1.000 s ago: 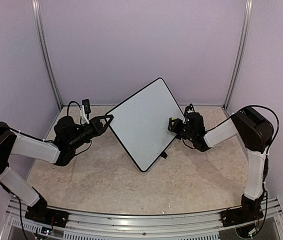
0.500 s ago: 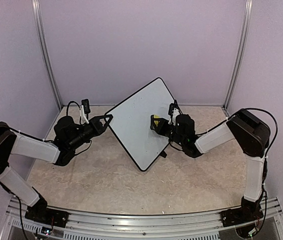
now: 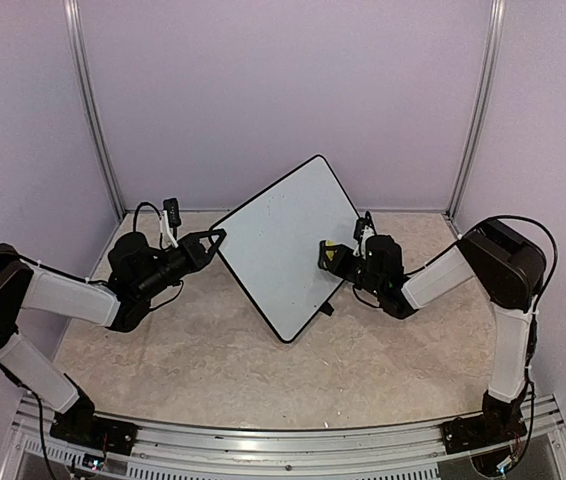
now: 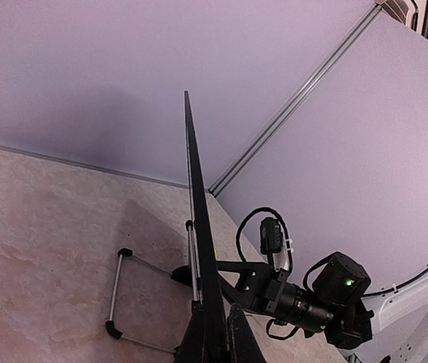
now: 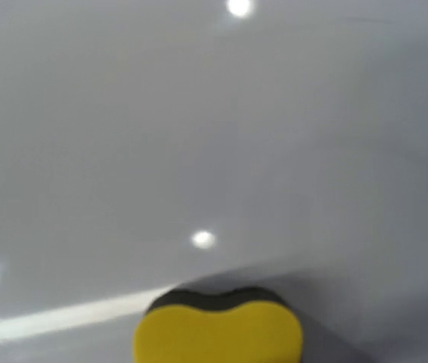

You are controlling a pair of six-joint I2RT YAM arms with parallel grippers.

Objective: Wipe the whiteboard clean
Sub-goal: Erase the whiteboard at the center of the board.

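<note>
The whiteboard (image 3: pixel 281 238) stands tilted on one corner, its white face toward the camera in the top view. My left gripper (image 3: pixel 219 238) is shut on its left corner. In the left wrist view the whiteboard (image 4: pixel 197 219) shows edge-on, clamped between my fingers (image 4: pixel 199 344), with its wire stand (image 4: pixel 116 291) behind it. My right gripper (image 3: pixel 338 258) is shut on a yellow sponge (image 3: pixel 331 254) and presses it against the board's lower right part. The right wrist view shows the sponge (image 5: pixel 218 336) with its dark pad on the glossy board face (image 5: pixel 199 136).
Pale purple walls with metal corner posts (image 3: pixel 93 120) close in the beige table (image 3: pixel 213 350) at the back and sides. The board's lower corner (image 3: pixel 285 338) rests on the table between the two arms.
The right gripper swept the sponge left across the board, then came back right and slightly down. The left gripper and the board have not moved.
</note>
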